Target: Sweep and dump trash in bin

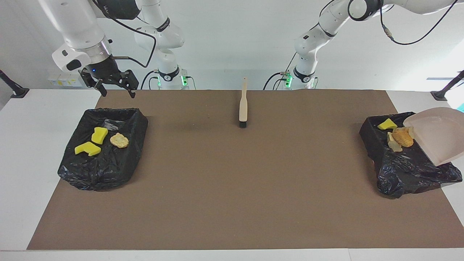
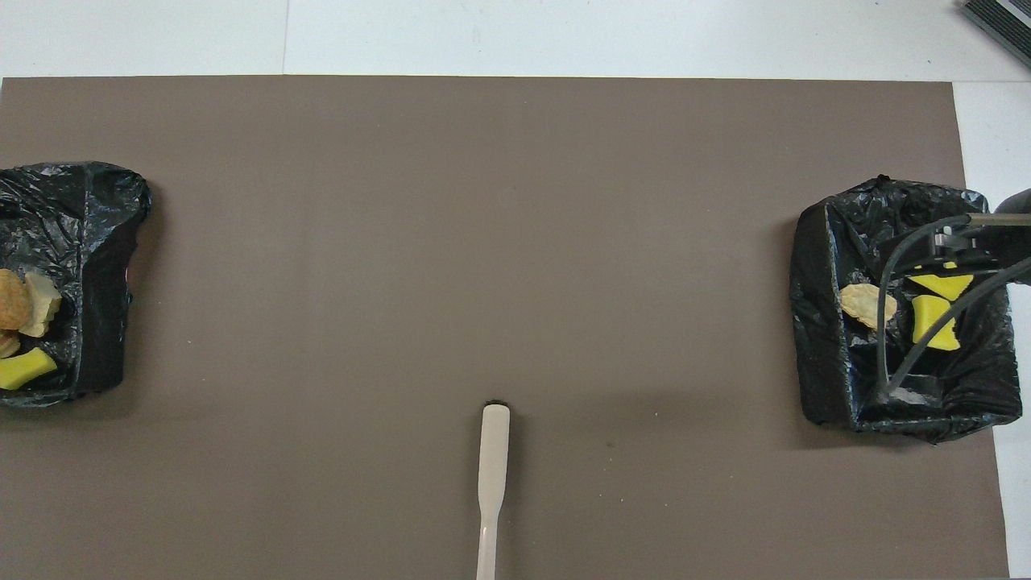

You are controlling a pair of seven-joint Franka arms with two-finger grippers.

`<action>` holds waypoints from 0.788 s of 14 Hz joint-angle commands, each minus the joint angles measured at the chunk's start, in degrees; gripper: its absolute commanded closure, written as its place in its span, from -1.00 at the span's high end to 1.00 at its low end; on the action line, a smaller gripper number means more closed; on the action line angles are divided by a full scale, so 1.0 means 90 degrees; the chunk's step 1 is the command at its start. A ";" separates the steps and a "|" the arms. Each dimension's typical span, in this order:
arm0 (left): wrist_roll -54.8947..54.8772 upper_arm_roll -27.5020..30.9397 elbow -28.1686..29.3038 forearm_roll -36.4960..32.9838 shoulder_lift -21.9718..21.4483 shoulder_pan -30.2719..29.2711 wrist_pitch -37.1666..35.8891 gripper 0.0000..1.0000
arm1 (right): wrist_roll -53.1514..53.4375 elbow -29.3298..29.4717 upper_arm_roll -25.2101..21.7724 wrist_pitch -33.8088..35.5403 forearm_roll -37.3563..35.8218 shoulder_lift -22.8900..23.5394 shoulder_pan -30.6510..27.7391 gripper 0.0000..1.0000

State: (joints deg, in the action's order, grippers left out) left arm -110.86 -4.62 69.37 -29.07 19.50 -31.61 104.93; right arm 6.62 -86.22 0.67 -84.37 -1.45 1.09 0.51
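The beige dustpan (image 1: 440, 134) hangs tilted over the black-lined bin (image 1: 402, 170) at the left arm's end. The trash from it lies in that bin: a yellow sponge chunk (image 1: 387, 124) and golden-brown lumps (image 1: 400, 138), also in the overhead view (image 2: 12, 298). The left gripper is out of view. The other black-lined bin (image 1: 105, 163) holds two yellow sponge chunks (image 1: 98, 135) and a brown lump (image 1: 119, 140). My right gripper (image 1: 116, 88) is open and empty, raised over that bin's edge.
The beige brush (image 1: 243, 107) with black bristles lies on the brown mat (image 1: 232, 188) midway between the bins, close to the robots' edge, its handle toward the robots. It also shows in the overhead view (image 2: 493, 459).
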 commanded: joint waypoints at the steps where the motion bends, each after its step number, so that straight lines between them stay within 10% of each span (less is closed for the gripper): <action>1: 0.0218 0.0064 -0.0022 -0.0246 -0.0058 0.0192 -0.0077 -1.00 | 0.0143 -0.0351 0.0003 -0.0176 0.0102 -0.0247 -0.0066 1.00; 11: 0.0179 -0.0043 -0.0022 0.0006 -0.0380 0.0513 -0.0037 -1.00 | 0.0212 -0.0450 -0.0016 -0.0274 0.0337 -0.0306 -0.0037 1.00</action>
State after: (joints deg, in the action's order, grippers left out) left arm -109.85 -5.26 69.24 -29.94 17.69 -28.94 105.08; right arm 8.02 -88.39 0.38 -85.24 0.63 -0.27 0.41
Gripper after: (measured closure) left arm 0.670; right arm 0.000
